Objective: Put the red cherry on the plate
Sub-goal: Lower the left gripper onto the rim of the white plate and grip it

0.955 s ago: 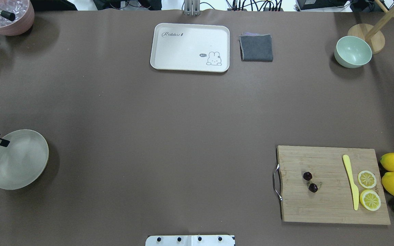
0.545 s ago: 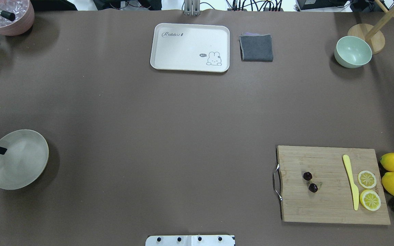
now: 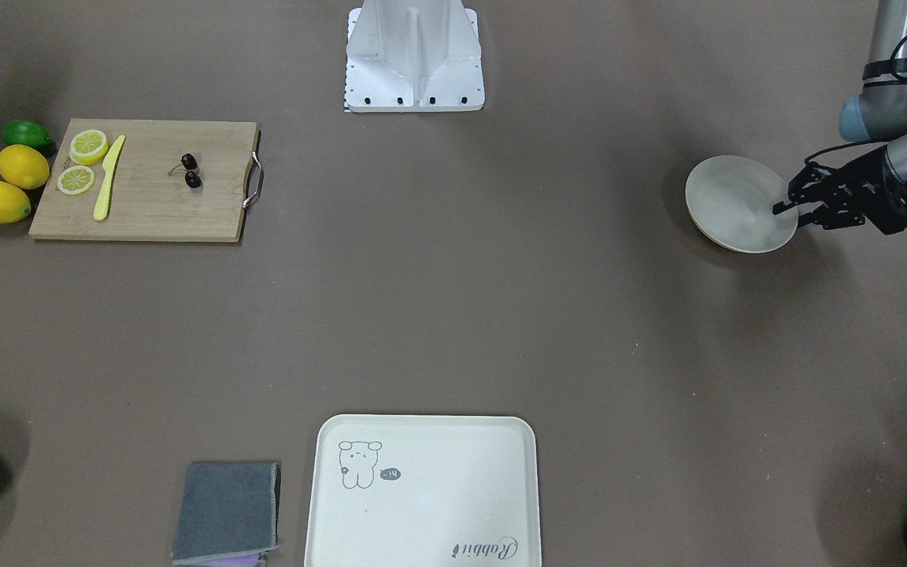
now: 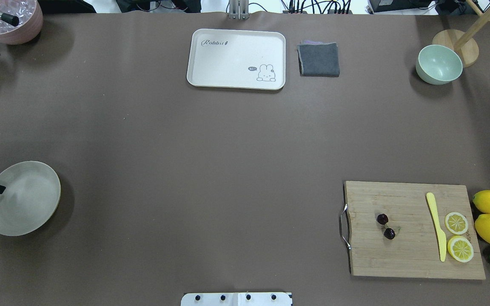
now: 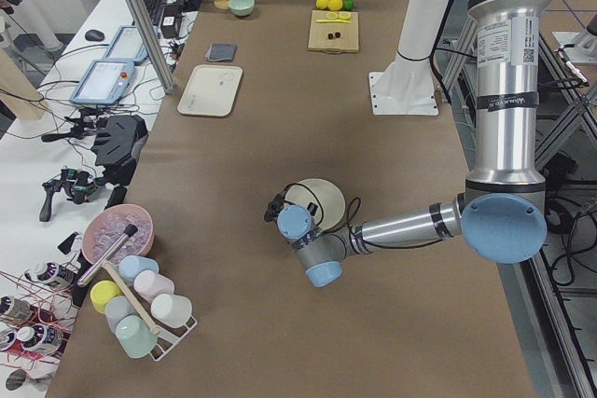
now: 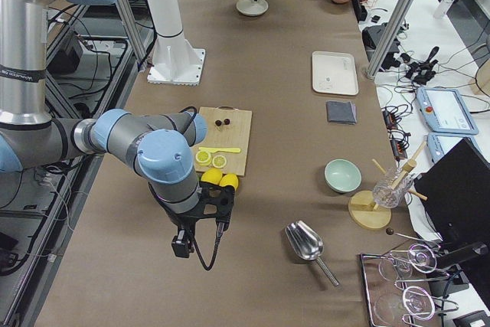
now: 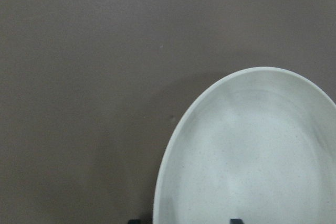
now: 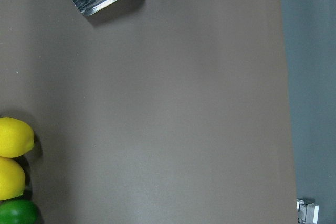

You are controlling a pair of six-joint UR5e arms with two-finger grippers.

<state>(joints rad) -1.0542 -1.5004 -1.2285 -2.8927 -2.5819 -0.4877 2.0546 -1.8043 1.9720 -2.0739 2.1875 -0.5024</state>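
The red cherry [image 4: 386, 226] lies on the cutting board [image 4: 411, 255] at the bench's [image 4: 211, 170] 4 o'clock, seen from overhead, well apart from the plate [image 4: 28, 208] at 8 o'clock. The left gripper's [image 3: 787, 205] fingers stand apart at the plate's rim. The right gripper's [image 6: 218, 206] fingers are wide open.

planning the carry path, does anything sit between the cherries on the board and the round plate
Nothing visible does: only bare table lies between the red cherry on the cutting board and the plate.

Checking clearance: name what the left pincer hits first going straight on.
The plate: the left pincer points across it from the rim, though how high the tips sit above the plate is unclear.
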